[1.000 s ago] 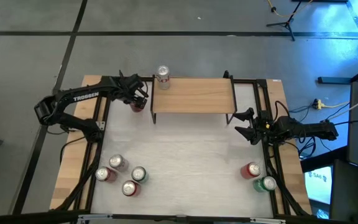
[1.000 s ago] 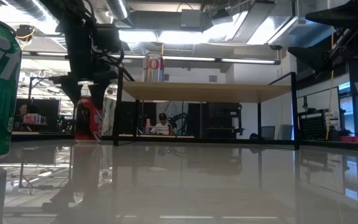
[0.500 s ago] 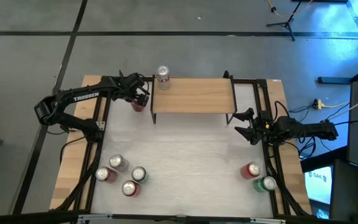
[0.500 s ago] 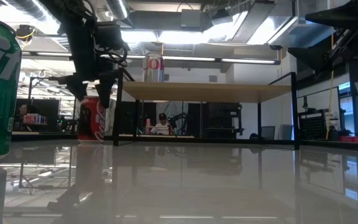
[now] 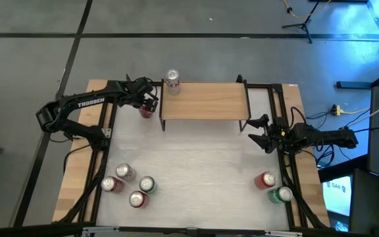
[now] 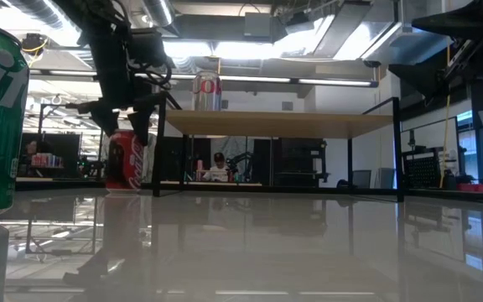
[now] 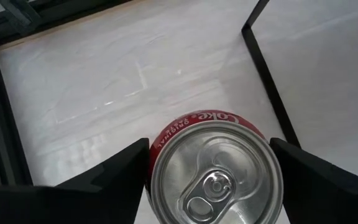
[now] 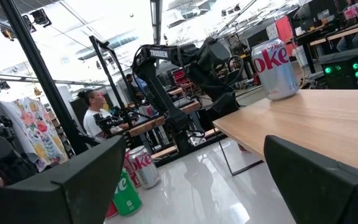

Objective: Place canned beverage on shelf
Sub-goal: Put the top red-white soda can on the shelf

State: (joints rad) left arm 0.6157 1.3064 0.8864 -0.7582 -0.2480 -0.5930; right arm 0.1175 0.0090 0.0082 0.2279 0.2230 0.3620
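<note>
Straddling the red cola can with a silver top [image 7: 213, 171], the left tool [image 5: 146, 104] has a dark finger on each side, jaws closed against it, so it is gripped; the can stands on the white surface [image 5: 189, 164] just beside the left end of the low light-wood shelf on black legs [image 5: 206, 101]. Judgement: keep the grip on the can, lift straight, clear the plank edge and the silver diet cola can [image 5: 172, 79] standing there. Right tool [image 5: 260, 133] waits spread wide, near the shelf's right end.

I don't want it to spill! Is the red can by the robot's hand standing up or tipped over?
Standing up. The red can shows its round top straight on between the left gripper fingers, and the low view shows it upright on the table.
</note>
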